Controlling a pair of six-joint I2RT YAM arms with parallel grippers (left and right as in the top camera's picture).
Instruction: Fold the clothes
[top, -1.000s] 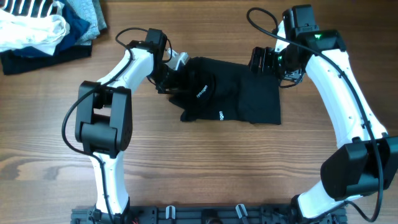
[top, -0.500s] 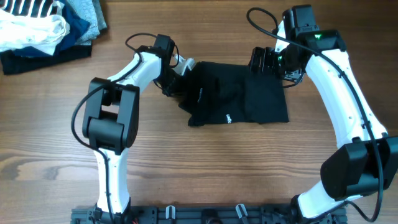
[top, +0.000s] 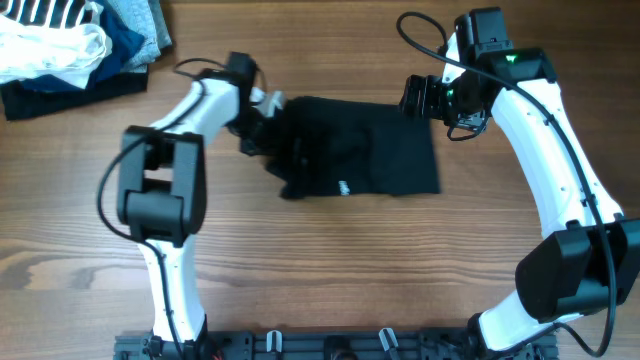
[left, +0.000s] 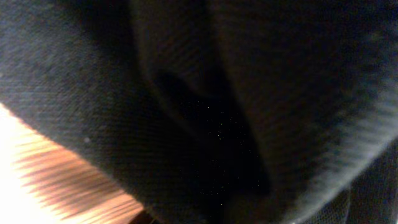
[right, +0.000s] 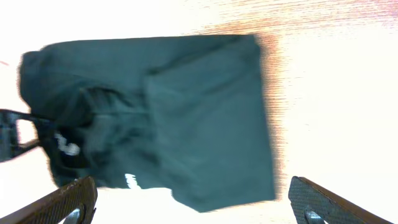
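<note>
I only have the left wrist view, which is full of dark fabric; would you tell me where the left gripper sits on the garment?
Observer: The left gripper is shut on the left edge of the black garment.
Operator: Thank you; and the other arm?
Observer: The right gripper hangs open above the garment's far right corner, holding nothing.
Operator: Is anything else nearby?
Observer: A heap of other clothes lies well to its left, not touching it.

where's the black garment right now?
Overhead: the black garment lies centre of the table between both grippers: left gripper shut on its left edge, open right gripper over its far-right corner.
</note>
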